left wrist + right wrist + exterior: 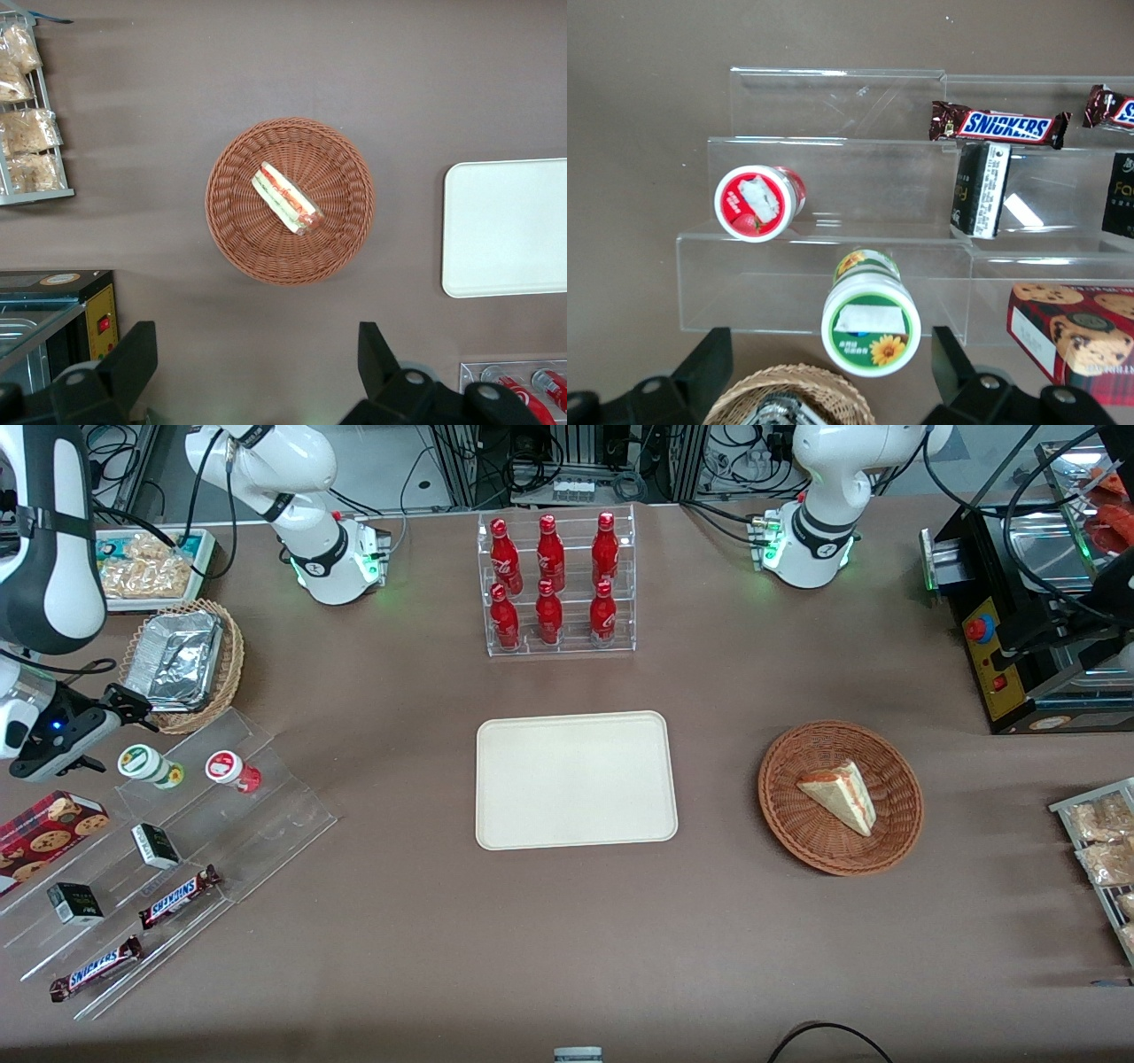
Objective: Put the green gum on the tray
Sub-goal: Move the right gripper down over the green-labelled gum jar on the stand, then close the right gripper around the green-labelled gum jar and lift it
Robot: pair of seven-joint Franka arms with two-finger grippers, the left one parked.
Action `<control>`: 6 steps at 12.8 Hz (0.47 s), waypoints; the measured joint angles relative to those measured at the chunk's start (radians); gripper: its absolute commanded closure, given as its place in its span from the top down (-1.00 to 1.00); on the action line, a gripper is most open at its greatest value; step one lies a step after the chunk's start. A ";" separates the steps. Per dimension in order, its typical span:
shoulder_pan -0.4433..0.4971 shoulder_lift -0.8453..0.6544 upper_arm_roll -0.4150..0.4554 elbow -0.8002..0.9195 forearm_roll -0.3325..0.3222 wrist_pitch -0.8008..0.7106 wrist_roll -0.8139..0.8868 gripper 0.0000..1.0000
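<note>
The green gum (146, 764) (871, 323) stands upright on the top step of a clear acrylic stand (204, 824), white lid with green label facing up. A red-lidded gum bottle (229, 769) (757, 203) stands beside it on the same stand. My gripper (133, 707) (831, 372) hovers open well above and slightly farther from the front camera than the green gum, over the gap between the gum and a wicker basket. Nothing is between its fingers (709, 363). The cream tray (576, 779) (509, 226) lies bare at the table's middle.
A wicker basket with a foil container (182, 664) (788, 398) sits well under the gripper. Snickers bars (177, 895), small dark boxes (155, 844) and a cookie box (44, 833) share the stand. A rack of red bottles (554, 584) and a sandwich basket (840, 797) flank the tray.
</note>
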 measured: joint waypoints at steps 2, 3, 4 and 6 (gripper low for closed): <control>-0.012 0.004 -0.001 -0.030 0.000 0.051 -0.028 1.00; -0.019 0.008 -0.002 -0.043 0.000 0.072 -0.044 1.00; -0.025 0.011 -0.003 -0.054 0.000 0.091 -0.057 1.00; -0.033 0.022 -0.003 -0.065 0.000 0.115 -0.068 1.00</control>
